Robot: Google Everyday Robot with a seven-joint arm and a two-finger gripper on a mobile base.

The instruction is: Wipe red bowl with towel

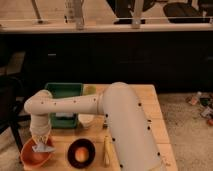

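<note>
The red bowl [35, 156] sits at the front left corner of the wooden table [150, 100]. A pale towel [43, 147] lies in the bowl, under the end of my arm. My gripper [41, 140] points down at a slant into the bowl and presses on the towel. The white arm [120, 120] reaches from the lower right across the table to the bowl and hides much of the table's middle.
A green tray [65, 92] stands behind the bowl at the back left. A dark bowl [81, 153] holding an orange fruit sits to the right of the red bowl. A yellow banana [106, 150] lies beside it. A small white cup [86, 120] stands near the tray.
</note>
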